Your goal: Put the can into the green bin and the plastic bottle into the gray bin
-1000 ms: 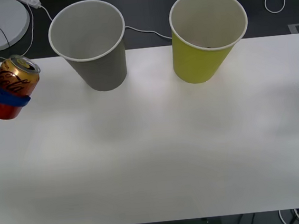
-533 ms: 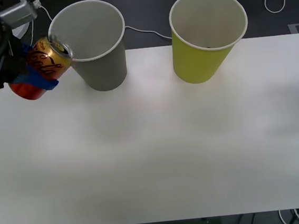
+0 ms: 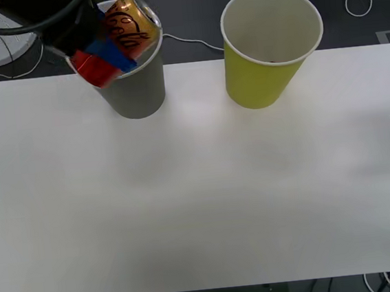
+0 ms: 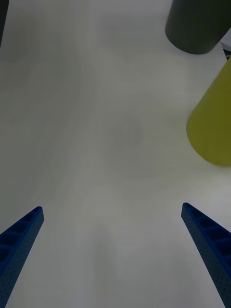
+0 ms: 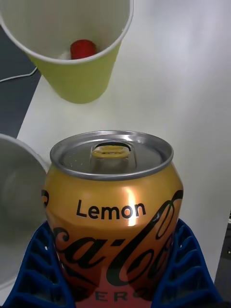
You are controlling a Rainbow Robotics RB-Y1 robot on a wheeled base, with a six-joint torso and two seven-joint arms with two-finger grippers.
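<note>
Can (image 5: 113,211): gold and red, reads "Lemon"
Left gripper (image 3: 109,53): pinching the can over the gray bin (image 3: 134,90)
Right gripper (image 4: 115,255): spread above open table (image 3: 199,187)
Green bin (image 3: 268,49): well apart

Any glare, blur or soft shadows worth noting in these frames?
Front view: the left hand and the can look slightly motion-smeared over the gray bin; table evenly lit with faint shadows. Left wrist view: a bright highlight on the can, green bin behind still fairly clear. Right wrist view: bins softly blurred.

The left gripper (image 3: 107,54) has carried the can (image 3: 123,29) (tilted) rightward, over the gray bin (image 3: 138,89).
</note>
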